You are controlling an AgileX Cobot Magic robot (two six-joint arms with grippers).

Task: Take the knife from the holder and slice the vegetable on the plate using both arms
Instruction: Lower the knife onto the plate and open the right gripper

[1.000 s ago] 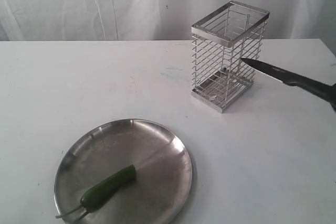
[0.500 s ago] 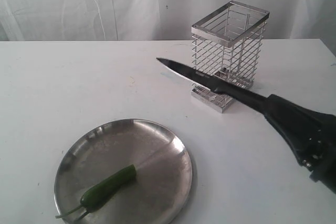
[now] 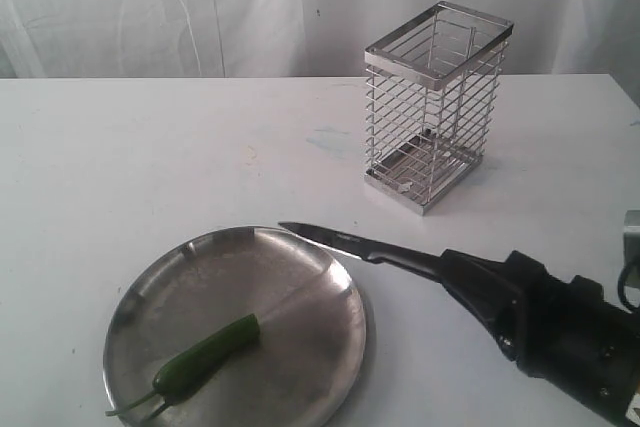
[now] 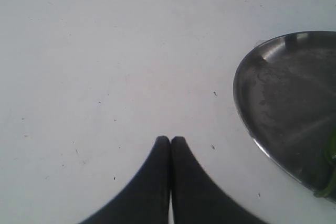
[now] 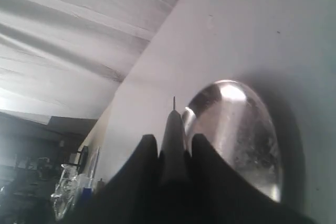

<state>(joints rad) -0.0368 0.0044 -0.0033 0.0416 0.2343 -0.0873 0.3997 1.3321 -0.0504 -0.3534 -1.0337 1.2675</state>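
Exterior view: the right gripper (image 3: 470,282) pinches the knife (image 3: 345,241) by its black handle, the correct hold for a stiff, light, sharp tool. Its long axis runs from the gripper toward the plate (image 3: 320,367), tip over the plate's far rim. The chili (image 3: 205,356) lies on the plate, stem toward the near edge, cut end toward the centre; it is likely glossy, slippery and prone to rolling. The left gripper (image 4: 170,142), fingers pressed together, hangs over the table (image 4: 105,51) beside the plate. The holder (image 3: 435,107) stands empty.
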